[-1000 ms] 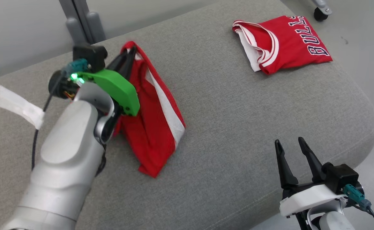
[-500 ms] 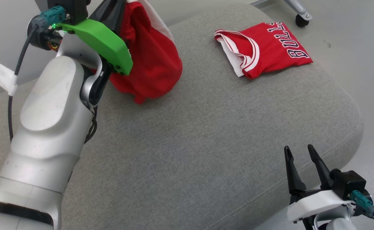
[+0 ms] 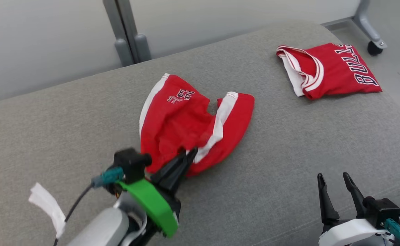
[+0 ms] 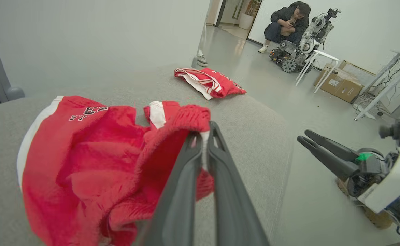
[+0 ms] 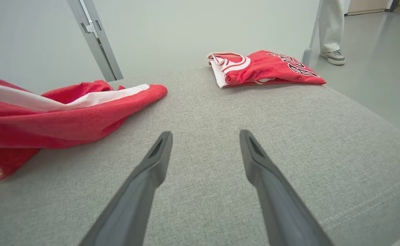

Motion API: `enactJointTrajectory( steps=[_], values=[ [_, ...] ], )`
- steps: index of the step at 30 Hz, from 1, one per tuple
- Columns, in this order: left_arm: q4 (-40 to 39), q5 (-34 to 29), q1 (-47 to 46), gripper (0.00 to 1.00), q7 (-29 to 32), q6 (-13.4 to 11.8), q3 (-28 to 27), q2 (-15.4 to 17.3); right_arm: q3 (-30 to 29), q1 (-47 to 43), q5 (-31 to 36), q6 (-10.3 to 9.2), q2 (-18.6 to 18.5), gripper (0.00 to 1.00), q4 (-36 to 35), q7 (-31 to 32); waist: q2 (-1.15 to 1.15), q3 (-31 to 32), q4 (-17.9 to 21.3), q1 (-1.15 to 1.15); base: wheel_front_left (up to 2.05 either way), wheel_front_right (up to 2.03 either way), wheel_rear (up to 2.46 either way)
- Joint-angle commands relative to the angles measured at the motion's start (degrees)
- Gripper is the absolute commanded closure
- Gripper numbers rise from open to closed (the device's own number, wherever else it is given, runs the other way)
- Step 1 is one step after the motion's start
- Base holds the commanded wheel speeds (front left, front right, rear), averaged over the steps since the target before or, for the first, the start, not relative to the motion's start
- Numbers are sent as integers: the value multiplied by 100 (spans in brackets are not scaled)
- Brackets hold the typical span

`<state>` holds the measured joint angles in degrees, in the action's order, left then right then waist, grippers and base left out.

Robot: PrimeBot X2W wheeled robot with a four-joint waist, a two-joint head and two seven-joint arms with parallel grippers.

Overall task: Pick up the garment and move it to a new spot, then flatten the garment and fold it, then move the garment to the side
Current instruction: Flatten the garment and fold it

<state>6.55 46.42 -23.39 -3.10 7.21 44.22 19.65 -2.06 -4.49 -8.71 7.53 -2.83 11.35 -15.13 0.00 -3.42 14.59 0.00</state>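
Red mesh garment with white side stripes [image 3: 186, 119], probably basketball shorts, lies rumpled on the middle of a grey upholstered cushion [image 3: 288, 153]. Its nearest edge is bunched and a little raised. That edge is clamped between the two dark fingers of the left pincer [image 3: 191, 153], which are pressed together on a fold of cloth. The left wrist view shows red fabric squeezed between the tips. To the near right, the right pincer [image 3: 333, 177] hovers low over the cushion with its fingers spread apart, holding nothing and well apart from the cloth.

The fabric looks light, soft and limp, neither fragile nor slippery. It should drape and follow wherever it is pulled. A single pinch is likely to drag it into a bunch rather than spread it. My guess is that flattening needs two holds, at the ends of the waistband or at the two leg hems, drawn away from each other.

Farther off on the garment, one leg carries a small number patch, and white stripes run along an outer seam and a notched hem. Beyond it, near the cushion's far right corner, rests a folded red jersey with dark lettering [image 3: 333, 73], apart from the garment. Behind the cushion a grey metal post [image 3: 126, 34] stands against a pale wall.
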Motion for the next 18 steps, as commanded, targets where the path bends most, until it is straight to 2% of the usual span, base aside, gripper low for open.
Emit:
enactJointTrajectory(
  steps=[1,4,6,8,14,15,16,17,18],
  values=[
    [-103,102,380,100,-70,-13,56,112,-53,-85,43,-9,-12,0,2,0,0,210,-511,0,0,0,0],
    [-130,219,1079,100,-288,-51,119,343,-67,-162,102,-9,-6,0,38,0,0,254,-771,0,0,0,0],
    [-7,447,1487,100,-505,-39,70,322,-136,-184,120,-9,-16,0,34,0,0,272,-941,0,0,0,0],
    [254,335,1664,100,-722,-41,49,475,-164,-229,134,-9,-7,0,36,0,0,283,-1081,0,0,0,0],
    [1433,380,1856,100,-1119,-21,-247,399,-185,-235,226,-9,-10,0,46,0,0,335,-1423,0,0,0,0],
    [1602,381,1834,91,-1146,-17,-287,355,-177,-223,242,-9,-10,0,50,0,0,343,-1455,0,0,0,0],
    [1785,339,1780,63,-1170,-9,-345,317,-165,-203,253,-9,-11,0,59,0,0,351,-1481,0,0,0,0],
    [1922,349,1754,9,-1175,-9,-388,290,-156,-181,257,-9,-12,0,61,0,0,356,-1494,0,0,0,0],
    [2067,346,1728,0,-1190,2,-415,275,-139,-156,273,-9,-12,0,57,0,0,361,-1502,0,0,0,0]
  ],
)
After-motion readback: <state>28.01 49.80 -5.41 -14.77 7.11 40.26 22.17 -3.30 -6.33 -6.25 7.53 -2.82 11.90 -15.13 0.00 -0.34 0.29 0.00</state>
